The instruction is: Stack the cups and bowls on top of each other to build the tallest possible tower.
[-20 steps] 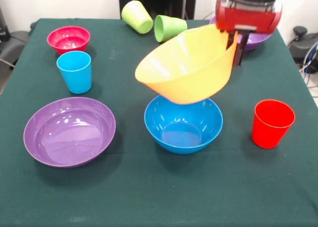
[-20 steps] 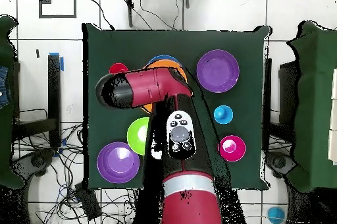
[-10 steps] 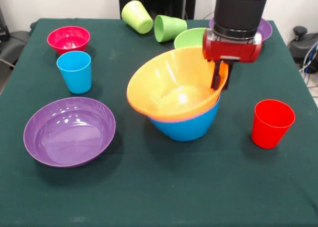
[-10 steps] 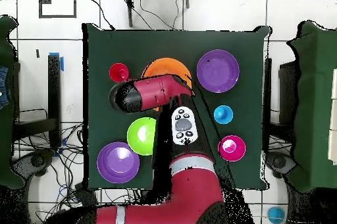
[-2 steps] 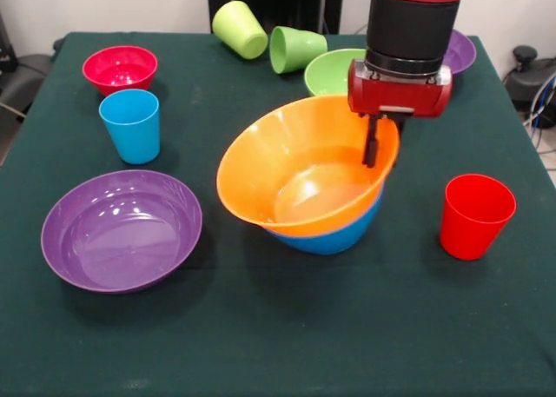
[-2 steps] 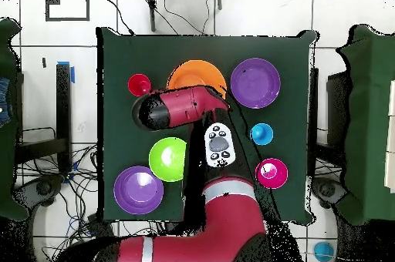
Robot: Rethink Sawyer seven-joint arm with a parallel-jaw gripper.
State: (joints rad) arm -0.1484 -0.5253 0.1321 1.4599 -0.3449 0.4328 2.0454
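I see the gripper [image 5: 375, 149] letting go of the orange bowl [image 5: 304, 175] rim at its 2 o'clock, bowl nested tilted in the blue bowl [image 5: 334, 234].

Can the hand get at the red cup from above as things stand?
Probably yes. The red cup stands upright and apart, mouth open, nothing over it; the hand is at the orange bowl's rim beside it.

text: none legible | labels: none | brands: none | numbers: none
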